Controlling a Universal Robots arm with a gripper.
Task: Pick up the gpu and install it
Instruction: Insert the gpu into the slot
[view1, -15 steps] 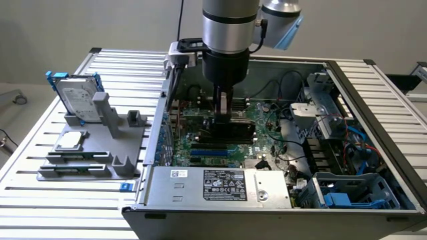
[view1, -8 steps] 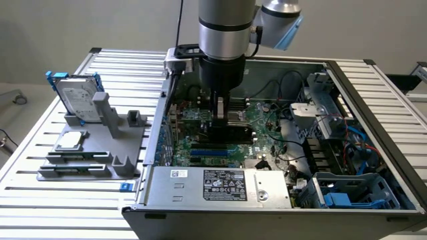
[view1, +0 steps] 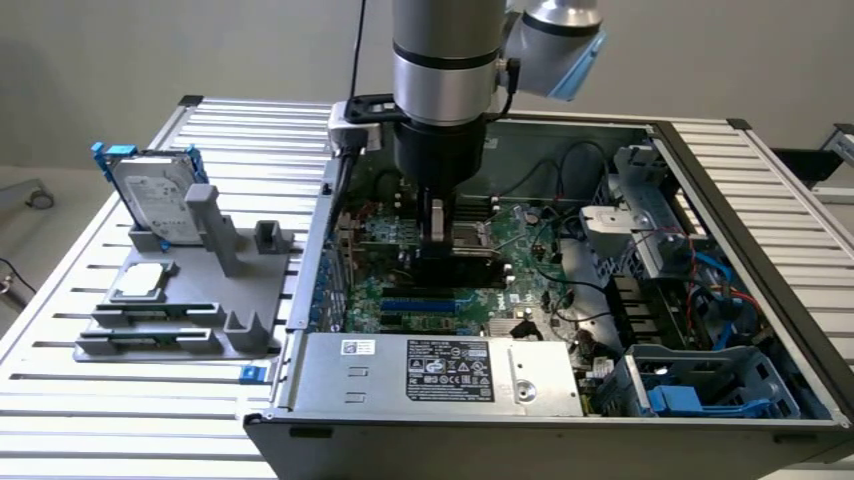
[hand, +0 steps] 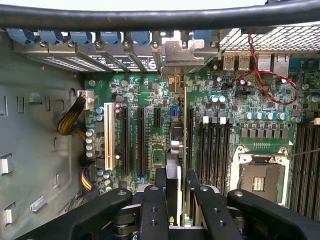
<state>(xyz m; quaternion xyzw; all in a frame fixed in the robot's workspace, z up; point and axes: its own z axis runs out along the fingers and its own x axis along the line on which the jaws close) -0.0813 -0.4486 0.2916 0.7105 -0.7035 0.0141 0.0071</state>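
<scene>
Alignment is looking like the main risk inside the open grey metal computer case (hand: 40, 150), where the black two-fingered gripper (hand: 176, 182) is clenching the gpu (hand: 176, 142), a flat green circuit card with a glossy black cover, edge-on between its fingers. The card is hanging directly below the hand, close over the green motherboard (hand: 107, 82), with its silver metal bracket (hand: 182, 52) reaching ahead of the fingers toward the row of blue plastic latches (hand: 80, 36). Whether its lower edge is touching a connector cannot be told.

A tilted or offset descent would be driving the card's edge onto the board between the long black expansion slots (hand: 141, 140) lying just to one side of the fingers, or against the long black memory slots (hand: 212, 150) on the hand's other side. The bracket could be snagging on the case's rear frame, and a narrow pinch on a thin card is inviting twisting.

Print on the black label (view1: 450, 370) of the silver power supply box (view1: 534, 375), well away from the hand, is too small to read, as is the small white sticker (view1: 358, 346) beside it; no brand is legible.
</scene>
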